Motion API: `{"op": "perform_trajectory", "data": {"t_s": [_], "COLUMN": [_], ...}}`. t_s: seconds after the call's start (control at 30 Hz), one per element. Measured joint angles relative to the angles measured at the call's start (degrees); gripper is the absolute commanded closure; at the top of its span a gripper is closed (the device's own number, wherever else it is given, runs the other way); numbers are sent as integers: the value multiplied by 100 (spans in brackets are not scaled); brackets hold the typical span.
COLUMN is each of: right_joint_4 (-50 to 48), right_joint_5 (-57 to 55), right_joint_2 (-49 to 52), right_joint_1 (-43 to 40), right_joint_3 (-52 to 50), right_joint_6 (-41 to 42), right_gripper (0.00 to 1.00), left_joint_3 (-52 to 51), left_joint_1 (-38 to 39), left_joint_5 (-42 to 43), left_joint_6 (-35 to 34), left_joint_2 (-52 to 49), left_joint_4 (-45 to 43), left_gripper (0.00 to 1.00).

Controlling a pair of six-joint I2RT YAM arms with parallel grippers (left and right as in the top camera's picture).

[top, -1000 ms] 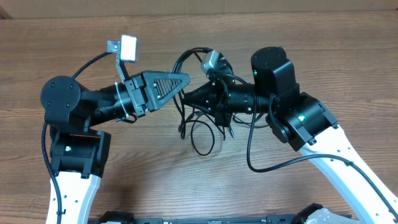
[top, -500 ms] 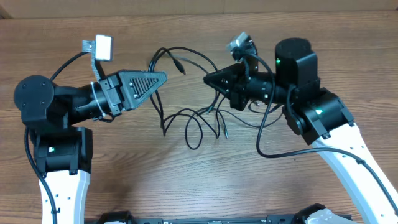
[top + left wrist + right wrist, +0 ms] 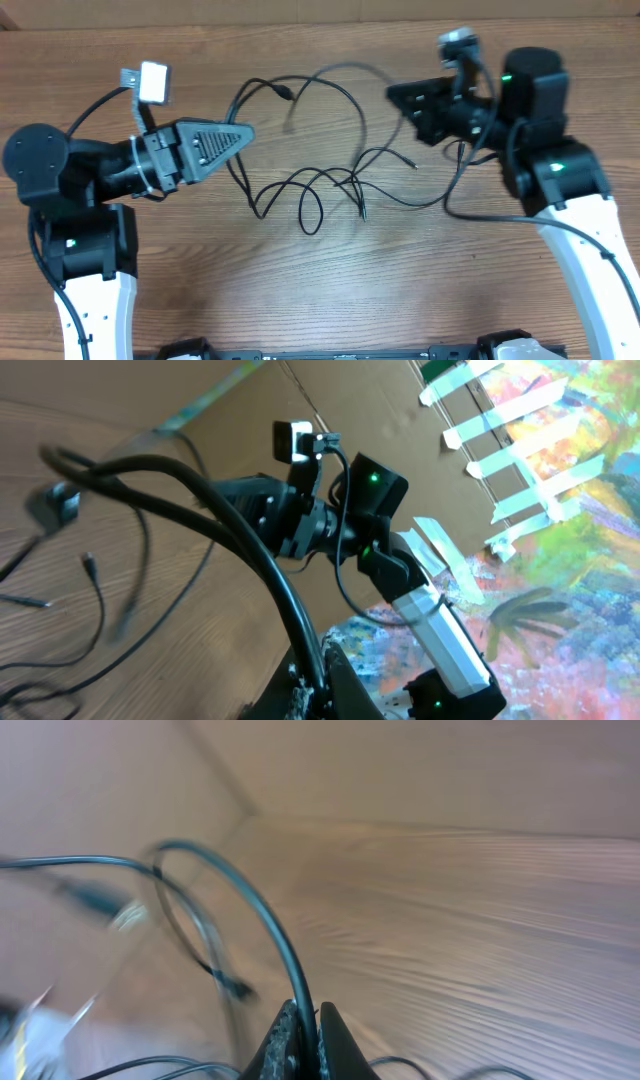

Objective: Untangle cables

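Cables (image 3: 345,180), overhead: sprawled in loose, crossing loops on wooden table (image 3: 320,300) between the arms, two strands running up to the left gripper, one to the right. Left gripper (image 3: 243,132) and right gripper (image 3: 393,93) held well apart, both closed. Left wrist: jaws pinched tight on two black cable (image 3: 250,550) strands, arched away over the table toward right arm (image 3: 370,490). Right wrist: fingertips clamped together on one cable, curved upward and blurred.

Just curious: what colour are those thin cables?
The cables are black; the overhead view shows it best.
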State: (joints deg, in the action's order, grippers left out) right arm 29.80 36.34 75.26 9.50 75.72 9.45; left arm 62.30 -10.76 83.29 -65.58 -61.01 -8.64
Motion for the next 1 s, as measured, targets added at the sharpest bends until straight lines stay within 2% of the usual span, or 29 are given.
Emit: {"op": "perform_trajectory", "data": {"t_s": [0.37, 0.7, 0.9, 1.0], "right_joint_4": [170, -293, -656, -688], "right_joint_5": [-83, -944, -2024, -3117], "right_joint_2": [-459, -505, -219, 9], "right_joint_1": [-2253, -4389, -5228, -5672], "right_joint_3": [0, 0, 0, 0], "right_joint_6": [9, -61, -70, -72], "right_gripper": [96, 96, 96, 96], "left_joint_3": [0, 0, 0, 0], "left_joint_1": [-826, -964, -964, -964], "left_joint_5": [553, 616, 619, 619], "left_joint_6": [-7, -26, -26, -26], "left_joint_2": [0, 0, 0, 0], "left_joint_4": [-2, -9, -17, -17], "left_gripper": [96, 96, 96, 96]}}
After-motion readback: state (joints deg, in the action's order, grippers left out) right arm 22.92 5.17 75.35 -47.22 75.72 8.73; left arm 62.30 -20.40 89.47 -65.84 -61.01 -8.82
